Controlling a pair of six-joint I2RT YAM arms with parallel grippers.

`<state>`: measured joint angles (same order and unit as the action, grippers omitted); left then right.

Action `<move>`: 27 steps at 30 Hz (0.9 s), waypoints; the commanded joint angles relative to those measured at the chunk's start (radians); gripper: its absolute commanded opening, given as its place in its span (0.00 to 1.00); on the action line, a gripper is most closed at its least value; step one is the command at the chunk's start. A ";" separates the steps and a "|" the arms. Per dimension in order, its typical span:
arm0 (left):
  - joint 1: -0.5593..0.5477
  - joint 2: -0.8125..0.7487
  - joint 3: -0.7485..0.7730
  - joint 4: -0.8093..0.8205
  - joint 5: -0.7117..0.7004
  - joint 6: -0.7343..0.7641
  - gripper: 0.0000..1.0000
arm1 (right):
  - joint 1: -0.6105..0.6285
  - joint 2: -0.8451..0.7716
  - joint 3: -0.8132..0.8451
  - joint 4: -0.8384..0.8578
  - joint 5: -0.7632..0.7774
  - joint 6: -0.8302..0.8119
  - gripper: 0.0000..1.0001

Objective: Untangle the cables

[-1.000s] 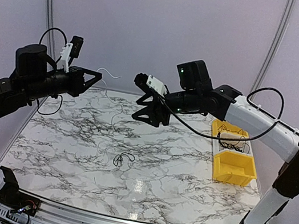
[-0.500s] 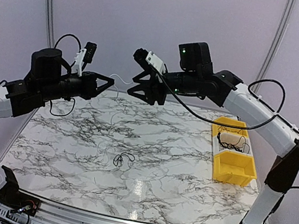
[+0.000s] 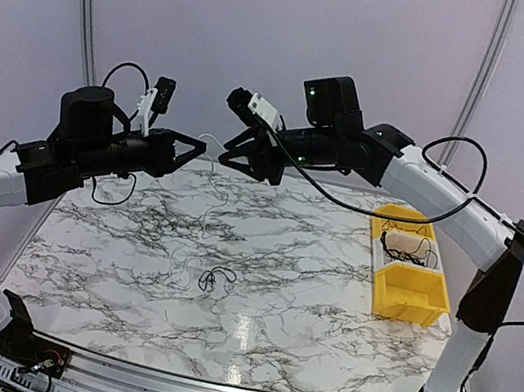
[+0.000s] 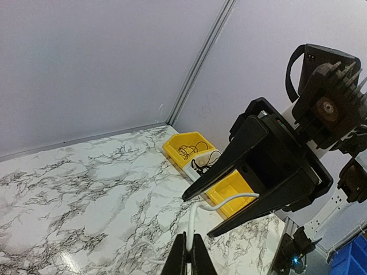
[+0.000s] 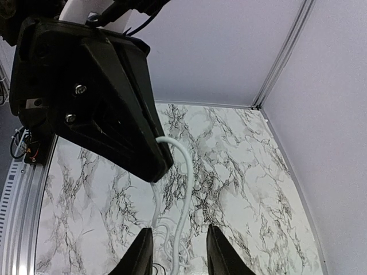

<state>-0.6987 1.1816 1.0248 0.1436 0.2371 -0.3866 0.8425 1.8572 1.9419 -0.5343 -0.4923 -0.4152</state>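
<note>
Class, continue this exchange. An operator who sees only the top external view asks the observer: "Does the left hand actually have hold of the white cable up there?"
Observer: Yes. The left wrist view shows the left hand shut on the white cable.
Operator: And the right hand?
Observer: Its own wrist view shows the right hand open, with the cable running between its parted fingers.
</note>
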 commanded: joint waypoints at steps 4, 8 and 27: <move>-0.007 0.016 -0.005 0.047 0.025 -0.012 0.00 | 0.002 -0.006 0.052 0.014 -0.018 0.020 0.18; -0.007 0.023 -0.006 0.047 0.025 -0.009 0.00 | 0.001 -0.013 0.053 0.014 -0.004 0.024 0.00; -0.005 0.074 -0.037 -0.059 -0.095 0.160 0.53 | -0.311 -0.191 -0.032 0.042 0.079 -0.003 0.00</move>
<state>-0.7017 1.2449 1.0176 0.1112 0.2070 -0.2836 0.6025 1.7508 1.9419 -0.5285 -0.4438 -0.4198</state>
